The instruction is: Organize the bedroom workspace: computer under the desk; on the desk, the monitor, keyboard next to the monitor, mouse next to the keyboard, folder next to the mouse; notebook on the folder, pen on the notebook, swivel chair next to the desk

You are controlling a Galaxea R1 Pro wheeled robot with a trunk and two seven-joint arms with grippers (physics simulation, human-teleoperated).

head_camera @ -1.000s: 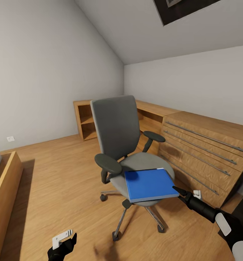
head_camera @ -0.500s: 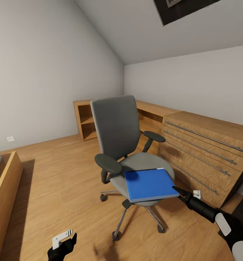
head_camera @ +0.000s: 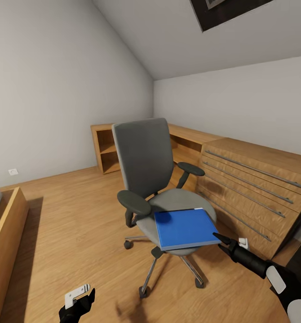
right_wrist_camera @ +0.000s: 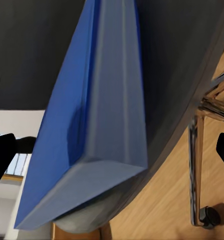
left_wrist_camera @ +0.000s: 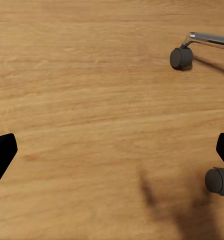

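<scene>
Since a second ago the right gripper [head_camera: 222,238] has shifted a little lower and nearer along the folder's corner; the chair, the folder and the camera are where they were.

At the far left a wooden bed frame [head_camera: 6,233] stands on the wood floor [head_camera: 74,211]. Low in the head view the left gripper [head_camera: 78,301] hangs above bare floor; in its wrist view its black fingertips [left_wrist_camera: 1,155] are spread wide, with two castors [left_wrist_camera: 181,57] of the chair base nearby.

In the middle stands the swivel chair [head_camera: 143,161], grey back upright. The bright blue folder [head_camera: 185,228] lies flat on its seat, overhanging the front edge.

The right gripper points at the folder's near right corner, just beside it. In the right wrist view the folder [right_wrist_camera: 91,130] lies between the parted fingertips [right_wrist_camera: 2,155], which do not touch it.

At the right a wooden drawer chest [head_camera: 254,188] lines the wall.
</scene>
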